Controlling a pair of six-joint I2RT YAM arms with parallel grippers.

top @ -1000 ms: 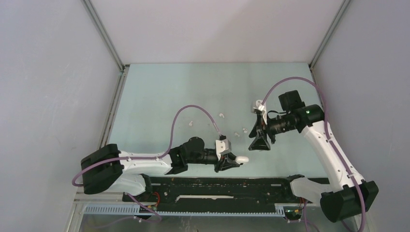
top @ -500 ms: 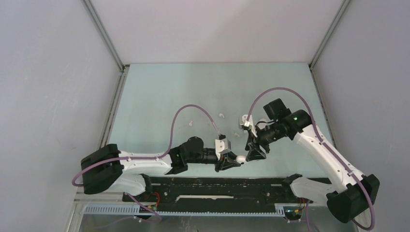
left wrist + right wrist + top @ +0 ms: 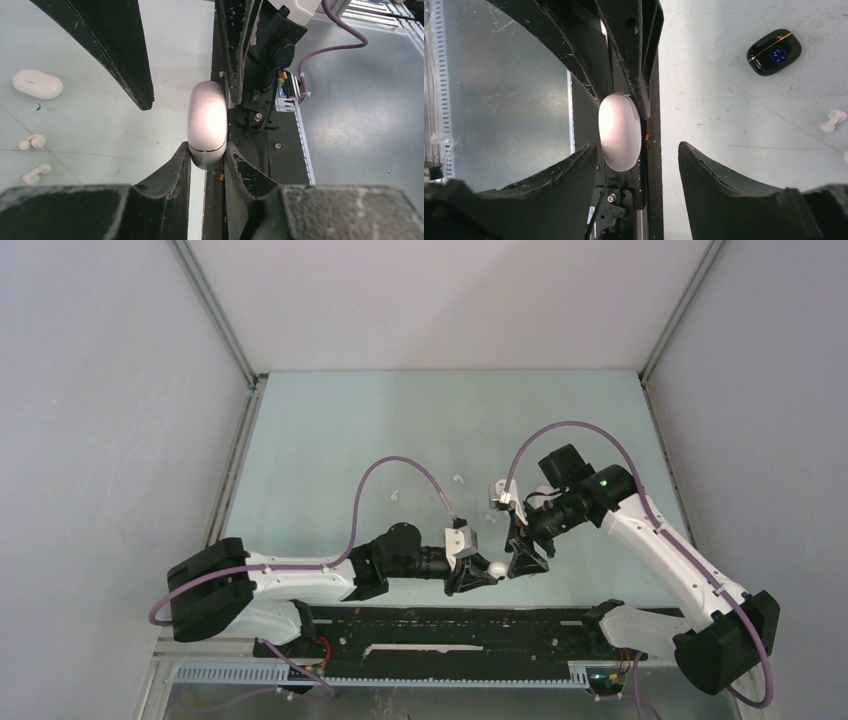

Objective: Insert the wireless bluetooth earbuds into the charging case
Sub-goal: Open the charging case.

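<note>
1. Plain grey walls (image 3: pixel 100 390) close in the scene on the left, the back and the right, with a metal frame post (image 3: pixel 215 310) rising to the upper left.
2. The pale green table (image 3: pixel 400 420) fills the middle of the top view; a black rail (image 3: pixel 420 625) runs along its lower edge.
3. In the left wrist view a second white case (image 3: pixel 37 84) lies at the upper left, with white earbuds (image 3: pixel 31 142) on the table below it.
4. The left gripper (image 3: pixel 478 575), low in the middle of the top view, is clamped tight on one end of the white charging case (image 3: pixel 497 569), which it holds off the table above the rail.
5. The right gripper (image 3: pixel 522 562) faces it with its jaws standing wide around the case's free end; one finger (image 3: pixel 234 50) lies close against the case and the other is apart.
6. A black case (image 3: pixel 773 51) with a blue display lies at the upper right of the right wrist view.
</note>
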